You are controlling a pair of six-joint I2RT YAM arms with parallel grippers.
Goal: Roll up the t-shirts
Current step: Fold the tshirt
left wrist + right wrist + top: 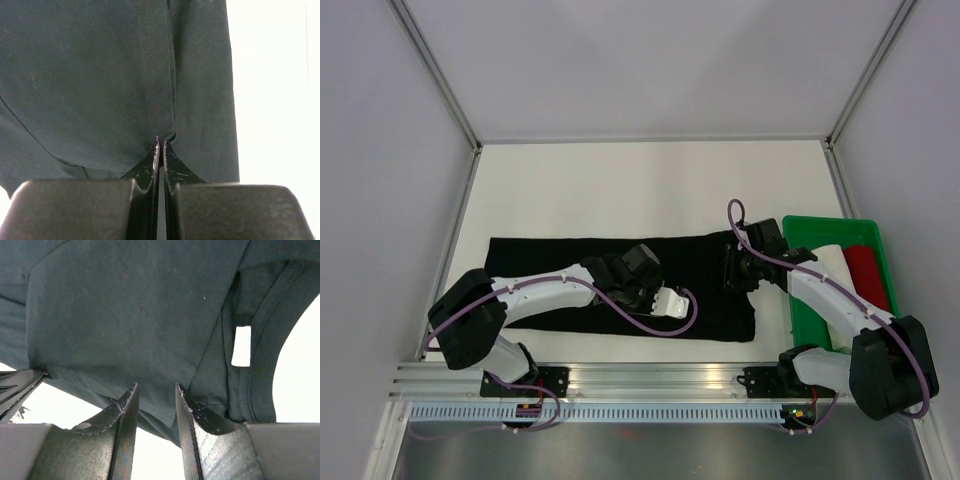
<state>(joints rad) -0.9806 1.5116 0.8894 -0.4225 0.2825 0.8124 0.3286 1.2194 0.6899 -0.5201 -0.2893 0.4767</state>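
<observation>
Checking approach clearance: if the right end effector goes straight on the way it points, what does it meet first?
The black t-shirt: the right end effector points straight at its cloth near the neck label. Depth unclear; it may already touch.

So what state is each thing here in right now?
Black t-shirt: folded into a long band, not yet rolled.
White roll: rolled, in bin.
Red roll: rolled, in bin.
Left end effector: shut on shirt.
Right end effector: partly open around shirt edge.

1. Left arm reaches forward and to the right, wrist low; left gripper (pixel 159 150) has its jaws pressed together on a fold of cloth.
2. Right arm bends inward to the left; right gripper (pixel 155 397) jaws stand partly apart.
</observation>
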